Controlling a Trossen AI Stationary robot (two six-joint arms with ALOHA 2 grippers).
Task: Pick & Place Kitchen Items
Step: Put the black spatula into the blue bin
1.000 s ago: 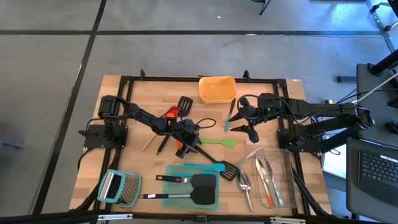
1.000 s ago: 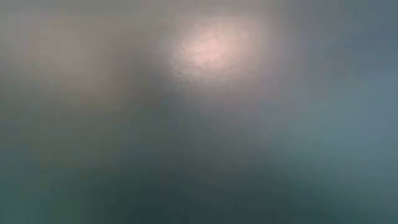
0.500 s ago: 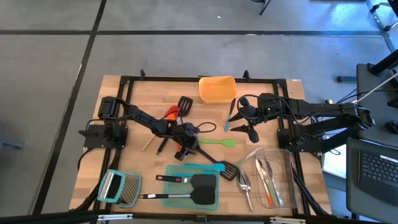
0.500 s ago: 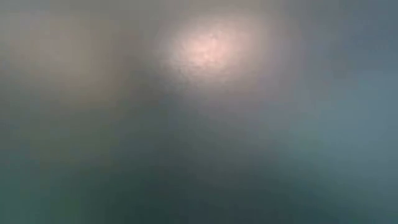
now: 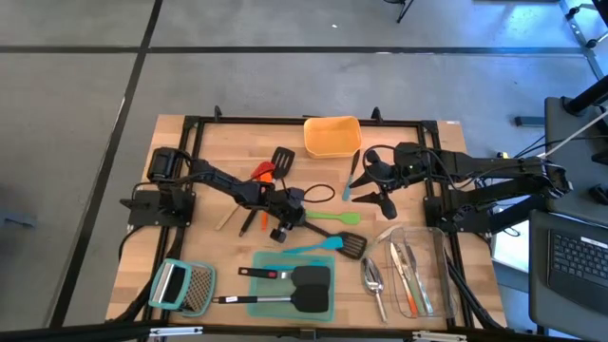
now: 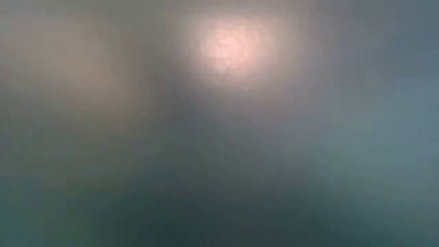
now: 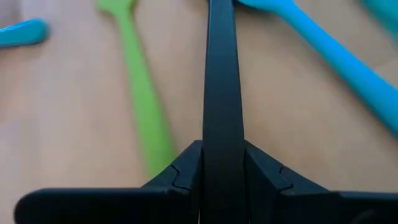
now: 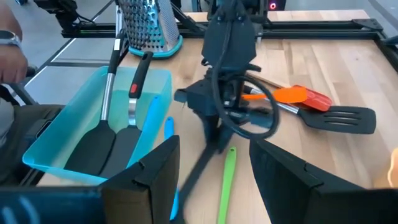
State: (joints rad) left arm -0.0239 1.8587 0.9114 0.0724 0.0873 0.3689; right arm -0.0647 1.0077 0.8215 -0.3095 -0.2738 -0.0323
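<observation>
On the wooden table [image 5: 218, 275], my left gripper [image 5: 283, 228] clenches the handle of the long black slotted plastic turner [image 5: 352, 246], mid-table, just beside the slim green silicone spatula [image 5: 332, 218]. My right gripper [image 5: 385, 201] waits nearby, fingers spread.

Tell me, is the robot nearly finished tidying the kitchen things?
Not yet. Two black turners lie in the teal tray, cutlery in the clear container. The left end effector grips a black slotted turner; the right end effector waits open. The green spatula, red turner and silver scoop lie loose on the table.
</observation>
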